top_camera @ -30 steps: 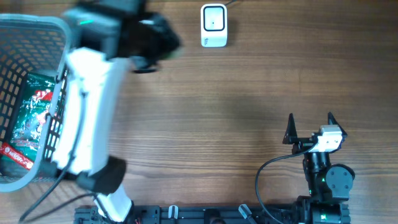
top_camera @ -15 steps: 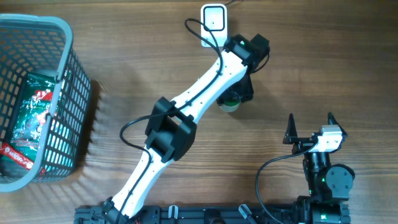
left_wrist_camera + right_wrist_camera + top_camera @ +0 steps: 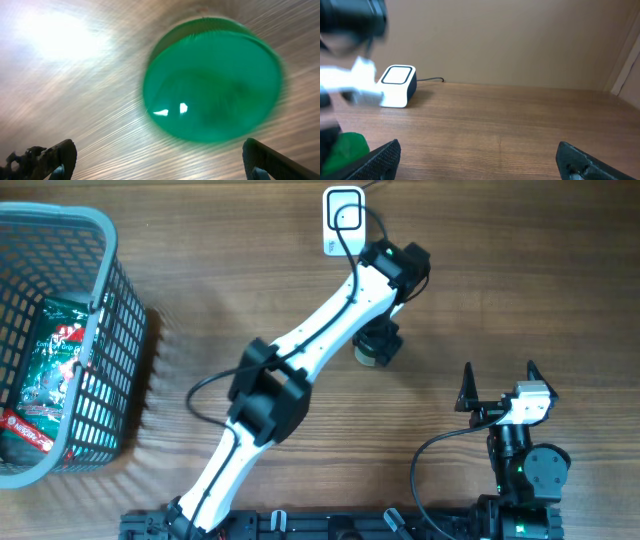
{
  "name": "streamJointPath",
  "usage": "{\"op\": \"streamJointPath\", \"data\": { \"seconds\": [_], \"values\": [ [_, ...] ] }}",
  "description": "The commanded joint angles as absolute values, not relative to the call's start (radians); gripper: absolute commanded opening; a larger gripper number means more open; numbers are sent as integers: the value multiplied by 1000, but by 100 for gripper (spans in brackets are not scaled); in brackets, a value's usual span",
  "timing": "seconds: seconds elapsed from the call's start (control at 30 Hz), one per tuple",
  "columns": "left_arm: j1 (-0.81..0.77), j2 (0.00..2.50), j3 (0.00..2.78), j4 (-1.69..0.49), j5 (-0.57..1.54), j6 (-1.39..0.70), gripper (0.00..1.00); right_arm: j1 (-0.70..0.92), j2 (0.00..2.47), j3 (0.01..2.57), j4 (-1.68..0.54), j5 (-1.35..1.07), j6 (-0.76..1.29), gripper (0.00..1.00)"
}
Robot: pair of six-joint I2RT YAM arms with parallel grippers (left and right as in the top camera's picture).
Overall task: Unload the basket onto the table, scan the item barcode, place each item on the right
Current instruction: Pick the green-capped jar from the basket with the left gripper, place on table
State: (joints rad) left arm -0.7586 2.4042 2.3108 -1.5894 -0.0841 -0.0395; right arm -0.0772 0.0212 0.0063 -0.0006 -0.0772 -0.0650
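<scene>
The item is a round green container on the wooden table, just below the white barcode scanner. My left gripper hovers right over it, partly hiding it from above. In the left wrist view the green container is blurred and fills the upper right. My left gripper is open, its fingertips wide apart and touching nothing. My right gripper stands open at the lower right, empty. In the right wrist view my right gripper faces the scanner and the green container at far left.
A grey mesh basket stands at the left edge with green packets and a red one inside. The scanner's black cable runs along the back. The left arm stretches diagonally across the middle of the table.
The left arm swung from the basket to the middle below the scanner. Its jaws opened wide and the green container now sits free under them. The right arm has not moved.
</scene>
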Motion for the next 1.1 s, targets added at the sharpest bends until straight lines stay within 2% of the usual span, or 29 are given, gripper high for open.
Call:
{"op": "streamJointPath", "data": {
  "seconds": [0.0, 0.07, 0.13, 0.2, 0.37, 0.43, 0.57, 0.77, 0.97, 1.07],
  "values": [
    [-741, 2089, 2400, -1577, -308, -125, 100, -76, 14, 5, 2, -67, -52, 100],
    [-684, 1929, 2403, -1525, -442, -252, 100, -76, 14, 5, 2, -67, -52, 99],
    [-558, 1794, 2403, -1487, -535, -474, 100, -76, 14, 5, 2, -67, -52, 100],
    [-287, 1686, 2403, -1507, -492, -698, 100, -76, 14, 5, 2, -67, -52, 100],
    [405, 1701, 2370, -1651, -192, -844, 100, -76, 14, 5, 2, -67, -52, 100],
    [604, 1748, 2262, -1650, -101, -899, 100, -76, 14, 5, 2, -67, -52, 100],
    [653, 1766, 1998, -1528, -102, -949, 100, -76, 14, 5, 2, -67, -52, 100],
    [587, 1767, 1448, -1053, -101, -977, 100, -76, 14, 5, 2, -67, -52, 100],
    [570, 1768, 1261, -850, -102, -1056, 100, -76, 14, 5, 2, -67, -52, 100],
    [570, 1768, 1219, -788, -102, -1056, 96, -76, 14, 5, 2, -67, -52, 100]
  ]
}}
